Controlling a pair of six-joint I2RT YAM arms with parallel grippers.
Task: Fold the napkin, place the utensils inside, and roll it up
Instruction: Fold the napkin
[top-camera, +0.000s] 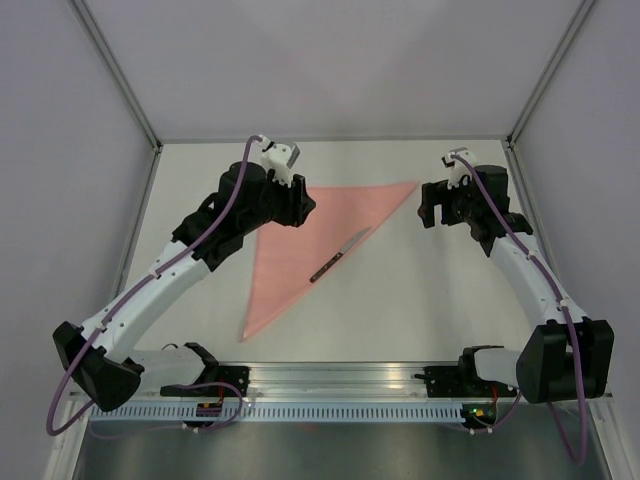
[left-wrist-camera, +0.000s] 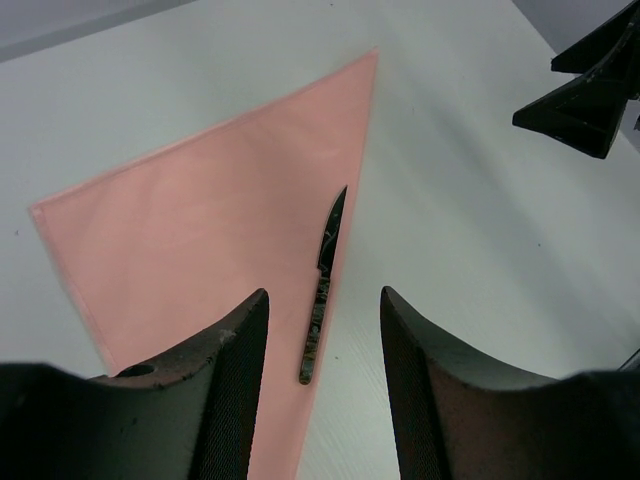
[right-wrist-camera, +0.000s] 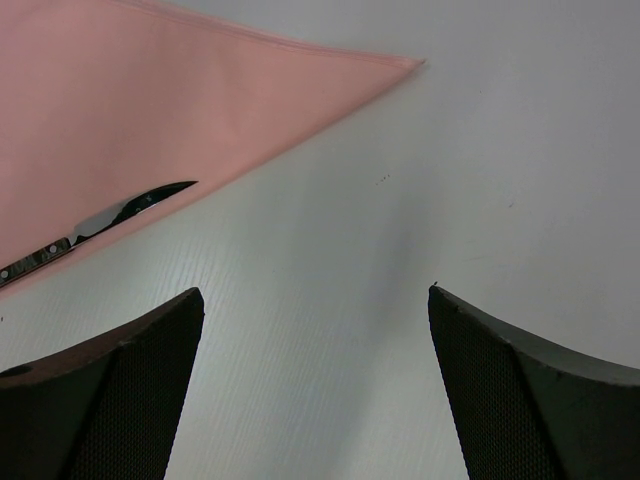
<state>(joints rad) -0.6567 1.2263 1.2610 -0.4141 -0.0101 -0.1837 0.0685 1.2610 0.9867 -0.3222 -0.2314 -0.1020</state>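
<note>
Left pincer hangs over the napkin's 10 o'clock corner, jaws apart, nothing pinched. The napkin's a flat salmon triangle mid-surface, thin cloth with crisp edges, and its long edge runs from the 7 o'clock tip to the 2 o'clock tip. A knife with a shiny blade and dark speckled handle lies just inside that edge, blade toward 2 o'clock. Right pincer sits just past the 2 o'clock tip, spread wide, holding nothing. The matte white surface leaves room at 4 o'clock. Grey walls all round, metal rail at 6.
</note>
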